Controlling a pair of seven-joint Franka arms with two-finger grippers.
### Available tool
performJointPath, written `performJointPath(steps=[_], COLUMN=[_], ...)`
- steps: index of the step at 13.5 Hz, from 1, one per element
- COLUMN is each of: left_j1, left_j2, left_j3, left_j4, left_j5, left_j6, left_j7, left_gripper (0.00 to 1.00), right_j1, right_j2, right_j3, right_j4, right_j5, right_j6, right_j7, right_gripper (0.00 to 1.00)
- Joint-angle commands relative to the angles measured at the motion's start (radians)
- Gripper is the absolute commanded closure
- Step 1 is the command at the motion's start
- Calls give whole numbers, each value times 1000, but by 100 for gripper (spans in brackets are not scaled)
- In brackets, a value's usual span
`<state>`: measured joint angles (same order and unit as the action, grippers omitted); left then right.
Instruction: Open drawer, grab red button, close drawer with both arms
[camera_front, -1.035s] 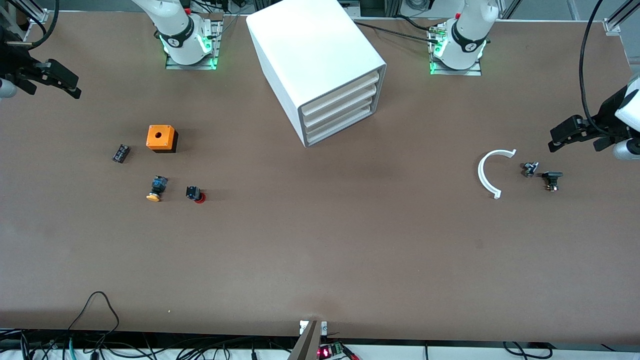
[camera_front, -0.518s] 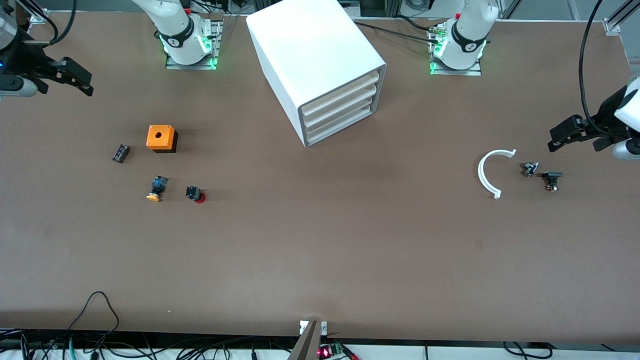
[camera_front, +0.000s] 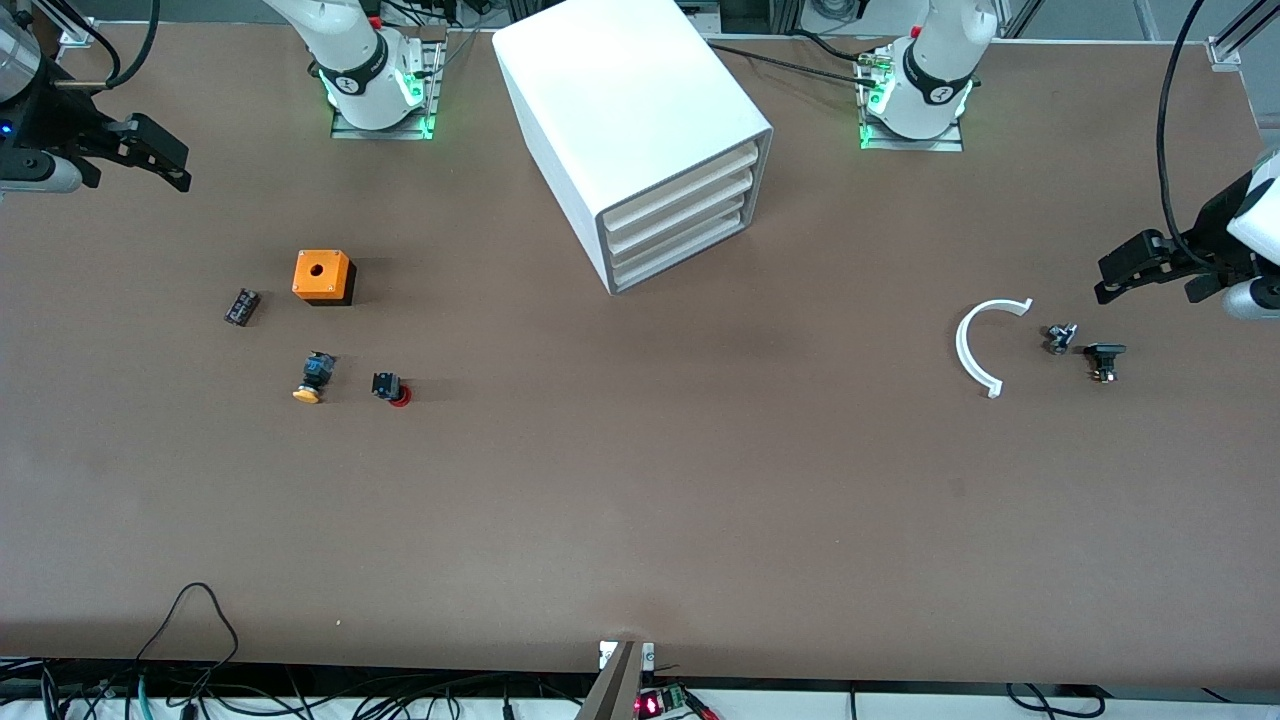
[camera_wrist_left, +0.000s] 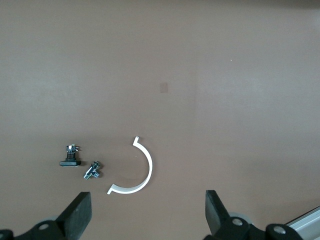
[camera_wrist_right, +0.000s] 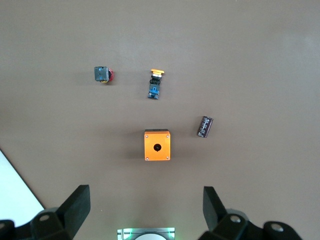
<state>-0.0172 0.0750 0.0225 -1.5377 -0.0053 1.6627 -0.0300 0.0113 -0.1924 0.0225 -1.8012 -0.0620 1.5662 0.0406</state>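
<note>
The white cabinet (camera_front: 640, 110) stands between the arm bases, and its stacked drawers (camera_front: 680, 215) are all shut. The red-capped button (camera_front: 391, 388) lies on its side on the table toward the right arm's end; it also shows in the right wrist view (camera_wrist_right: 103, 75). My right gripper (camera_front: 160, 158) is open and empty, up in the air over the table's edge at that end, with its fingers (camera_wrist_right: 77, 202) wide apart. My left gripper (camera_front: 1118, 272) is open and empty over the left arm's end, with its fingers (camera_wrist_left: 80, 212) wide apart.
A yellow-capped button (camera_front: 313, 376), an orange cube with a hole (camera_front: 322, 276) and a small dark part (camera_front: 241, 306) lie near the red button. A white arc (camera_front: 978, 345), a small metal part (camera_front: 1060, 338) and a black part (camera_front: 1104, 360) lie under the left gripper.
My right gripper has moved a little in from the table's edge toward the cabinet. The left gripper and all the objects have stayed in place.
</note>
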Motion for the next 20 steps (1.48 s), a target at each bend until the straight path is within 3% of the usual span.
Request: performJointPath(steps=[1, 20], left_j1=[8, 6], left_j2=[6, 28], left_j3=[-4, -4], left_j4=[27, 5], left_j5=[-4, 5], left_j6=[-24, -20], left_j7=[22, 21], left_gripper=[0, 0], right_j1=[-2, -4], right_j2=[-9, -7], right_j3=[1, -3], right_j4=[-4, -4], right_j5=[10, 7], right_j6=[0, 12], right_j7=[10, 8], right_gripper=[0, 0])
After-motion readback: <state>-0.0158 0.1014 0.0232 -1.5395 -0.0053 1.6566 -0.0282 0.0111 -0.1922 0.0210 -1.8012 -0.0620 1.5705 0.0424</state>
